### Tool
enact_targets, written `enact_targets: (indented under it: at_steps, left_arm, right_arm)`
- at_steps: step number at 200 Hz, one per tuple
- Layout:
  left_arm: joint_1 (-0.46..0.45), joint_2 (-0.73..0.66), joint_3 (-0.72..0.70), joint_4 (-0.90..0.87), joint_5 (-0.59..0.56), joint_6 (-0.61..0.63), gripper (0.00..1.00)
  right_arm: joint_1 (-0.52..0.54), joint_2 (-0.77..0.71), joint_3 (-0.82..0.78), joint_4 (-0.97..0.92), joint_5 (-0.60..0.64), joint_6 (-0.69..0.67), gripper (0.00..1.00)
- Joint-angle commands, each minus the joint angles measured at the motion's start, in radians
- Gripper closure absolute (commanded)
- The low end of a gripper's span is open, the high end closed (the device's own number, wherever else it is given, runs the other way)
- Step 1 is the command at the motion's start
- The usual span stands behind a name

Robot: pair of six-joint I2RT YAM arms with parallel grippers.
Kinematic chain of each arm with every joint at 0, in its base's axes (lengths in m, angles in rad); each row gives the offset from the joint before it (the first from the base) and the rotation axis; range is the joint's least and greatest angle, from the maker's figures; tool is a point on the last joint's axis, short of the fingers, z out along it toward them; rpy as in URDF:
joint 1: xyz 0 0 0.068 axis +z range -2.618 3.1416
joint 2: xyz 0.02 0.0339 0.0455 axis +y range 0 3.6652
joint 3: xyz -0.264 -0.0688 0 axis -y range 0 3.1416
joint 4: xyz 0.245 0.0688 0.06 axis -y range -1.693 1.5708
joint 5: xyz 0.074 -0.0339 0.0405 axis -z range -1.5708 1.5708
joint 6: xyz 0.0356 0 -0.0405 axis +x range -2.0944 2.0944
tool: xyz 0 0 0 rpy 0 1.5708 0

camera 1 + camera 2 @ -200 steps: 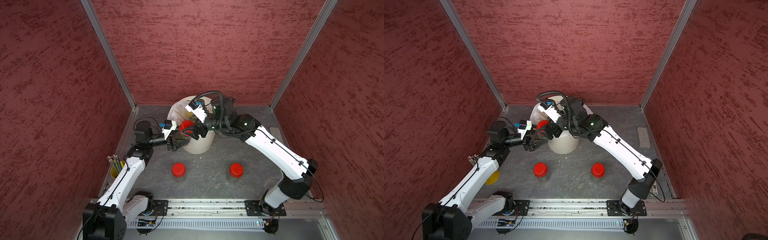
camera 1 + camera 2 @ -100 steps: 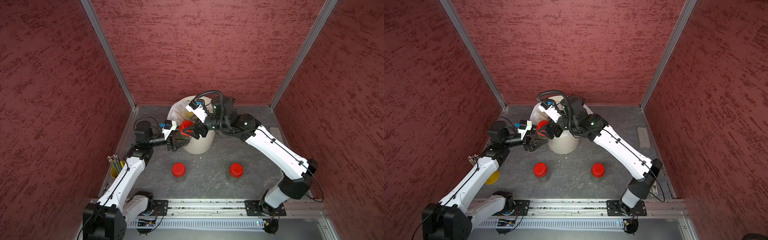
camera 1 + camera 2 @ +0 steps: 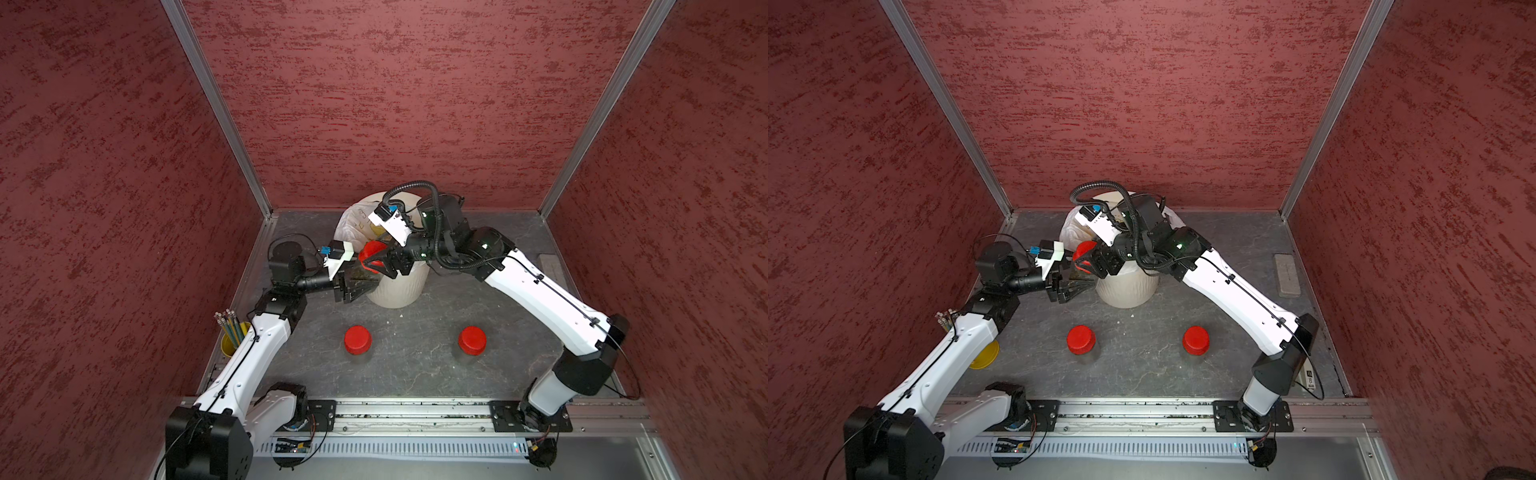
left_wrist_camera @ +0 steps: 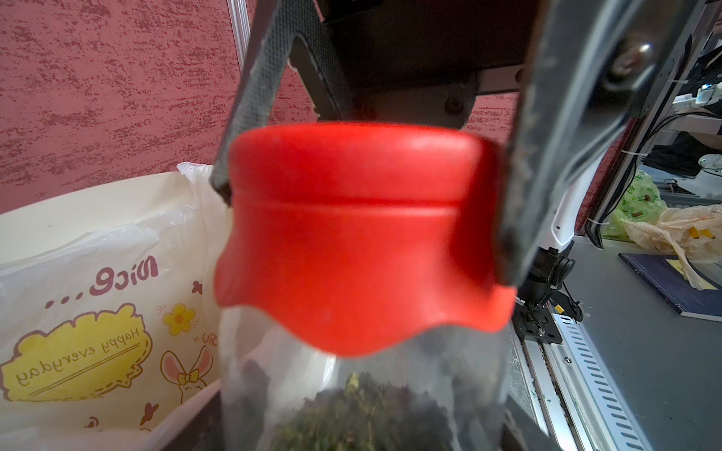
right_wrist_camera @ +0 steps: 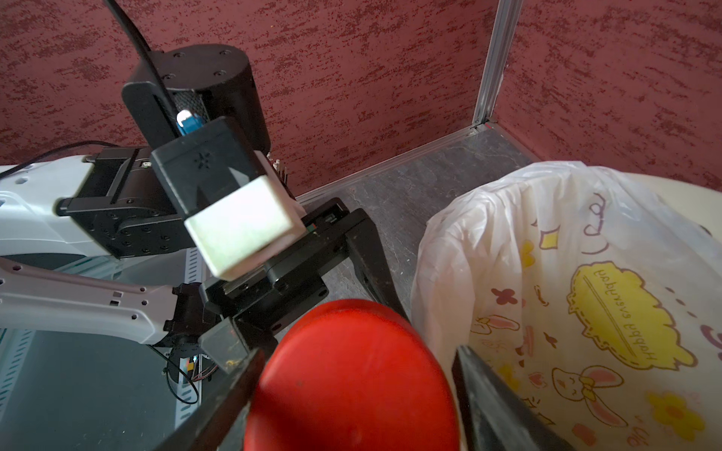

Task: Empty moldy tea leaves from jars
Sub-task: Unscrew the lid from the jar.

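Observation:
My left gripper (image 3: pixel 359 286) is shut on a clear jar (image 3: pixel 366 275) of dark tea leaves (image 4: pixel 371 414), holding it tilted just left of the cream bin (image 3: pixel 399 291). The jar's red lid (image 3: pixel 372 251) is on. My right gripper (image 3: pixel 374 261) reaches in from the right and grips that lid (image 5: pixel 351 390); in the left wrist view its fingers (image 4: pixel 258 97) press against both sides of the lid (image 4: pixel 359 234). Two more jars with red lids (image 3: pixel 357 340) (image 3: pixel 471 340) stand upright on the grey floor nearer the front, also in a top view (image 3: pixel 1079 338) (image 3: pixel 1196 340).
The bin is lined with a white printed bag (image 5: pixel 586 293) and stands near the back wall. A yellow cup of pencils (image 3: pixel 230 336) sits at the left edge beside my left arm. A grey block (image 3: pixel 1286 274) lies at the right edge.
My right gripper's jaws have narrowed around the red lid. Both arms and the held jar have stayed almost in place.

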Motion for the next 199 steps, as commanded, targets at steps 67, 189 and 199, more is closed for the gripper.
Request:
enact_targets:
  at_steps: [67,189,199]
  left_arm:
    - [0.007,-0.017,0.024,-0.002,0.02,0.022,0.36]
    - [0.013,-0.01,0.045,-0.037,0.087,0.026,0.36]
    - [0.013,-0.01,0.044,-0.038,0.09,0.027,0.36]
  right_arm:
    - [-0.016,0.005,-0.007,-0.015,-0.03,-0.021,0.48]
    - [-0.045,0.083,0.174,-0.227,-0.207,-0.408,0.6]
    - [-0.049,0.091,0.193,-0.253,-0.219,-0.445,0.6]
